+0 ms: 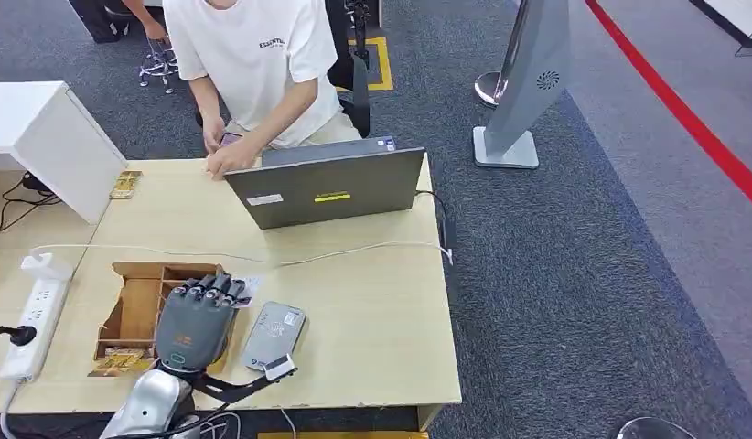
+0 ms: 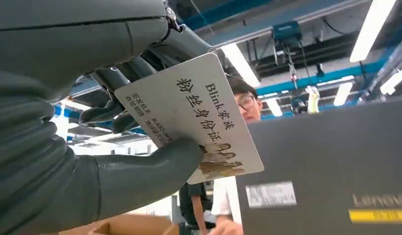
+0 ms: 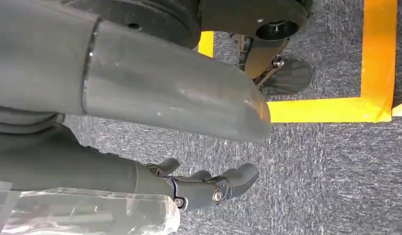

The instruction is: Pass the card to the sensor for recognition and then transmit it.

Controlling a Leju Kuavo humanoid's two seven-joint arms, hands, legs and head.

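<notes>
The card [image 2: 189,115] is pinched in the left hand [image 1: 197,318], the thumb [image 2: 155,169] pressed on its printed face and the darker fingers [image 2: 108,110] behind it. In the head view a corner of the card [image 1: 247,286] peeks out past the fingertips. The hand is held over the wooden tray [image 1: 134,302], just left of the sensor [image 1: 273,335], a flat grey pad lying on the table [image 1: 372,302] near its front edge. The hand does not touch the sensor.

Beyond the sensor, a white cable [image 1: 354,251] crosses the table, and behind that stands a grey laptop [image 1: 327,187], its lid back turned toward the robot. A person in a white T-shirt [image 1: 253,64] sits behind the laptop, one hand [image 1: 228,157] resting on the table edge. Well left of the sensor a white power strip [image 1: 32,315] lies along the table's side; a small gold pack [image 1: 126,184] lies at the far left corner.

The right hand [image 3: 204,183] hangs over grey carpet with yellow tape [image 3: 326,108], fingers loosely curled apart, holding nothing.
</notes>
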